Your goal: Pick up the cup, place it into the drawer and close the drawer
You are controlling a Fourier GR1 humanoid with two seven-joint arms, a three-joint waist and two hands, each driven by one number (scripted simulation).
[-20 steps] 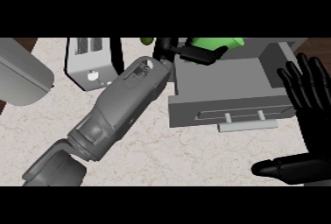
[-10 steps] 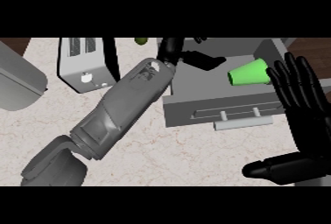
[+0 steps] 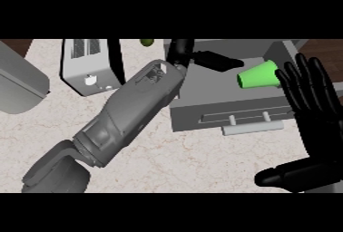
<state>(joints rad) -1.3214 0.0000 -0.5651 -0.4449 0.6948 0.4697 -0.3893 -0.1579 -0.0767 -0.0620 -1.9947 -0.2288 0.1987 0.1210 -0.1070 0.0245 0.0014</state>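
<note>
Head view: the cup (image 3: 258, 75) lies tipped in the open drawer (image 3: 214, 106), long axis left-right, just right of the left hand (image 3: 206, 59), whose fingers are straight and empty. The right hand (image 3: 313, 113) rests open at right, nearer the drawer's front.

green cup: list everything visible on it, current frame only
The green cup is plain bright green, matte like plastic, with a tapered body and no handle or markings showing. It appears to lie on its side inside the open grey drawer, narrow end pointing left. Its wide end is partly hidden behind the fingers of the open right hand. The left hand reaches just above and left of it, fingers straight. Contact there cannot be told.
</note>
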